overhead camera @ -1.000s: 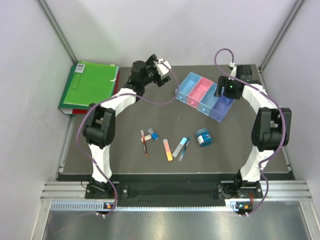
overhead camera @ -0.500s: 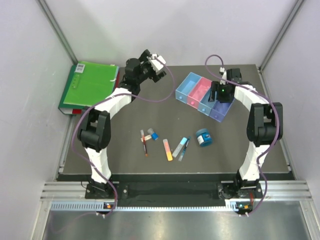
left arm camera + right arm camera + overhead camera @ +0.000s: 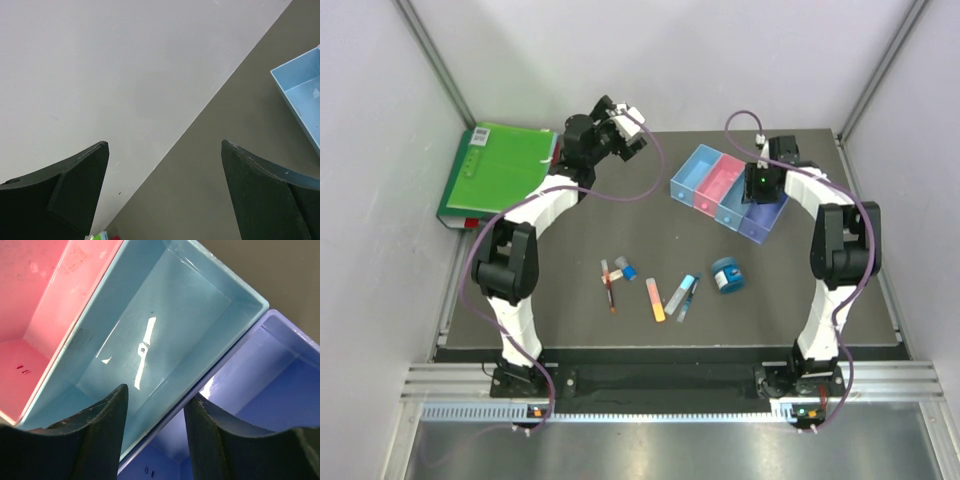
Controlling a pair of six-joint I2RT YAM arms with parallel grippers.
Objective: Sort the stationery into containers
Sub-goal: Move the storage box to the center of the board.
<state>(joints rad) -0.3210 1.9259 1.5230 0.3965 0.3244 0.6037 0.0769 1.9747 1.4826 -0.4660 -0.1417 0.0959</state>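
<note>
The right gripper (image 3: 156,396) has come down over the bins (image 3: 704,172), jaws partly apart, empty (hidden from above); the left gripper (image 3: 165,145) gapes wide beside them.

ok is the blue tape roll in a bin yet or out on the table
Out: the blue tape roll lies on the table, apart from the bins, in none of them.

Robotics lab cell: white panel walls (image 3: 670,60), aluminium rail (image 3: 670,385).
</note>
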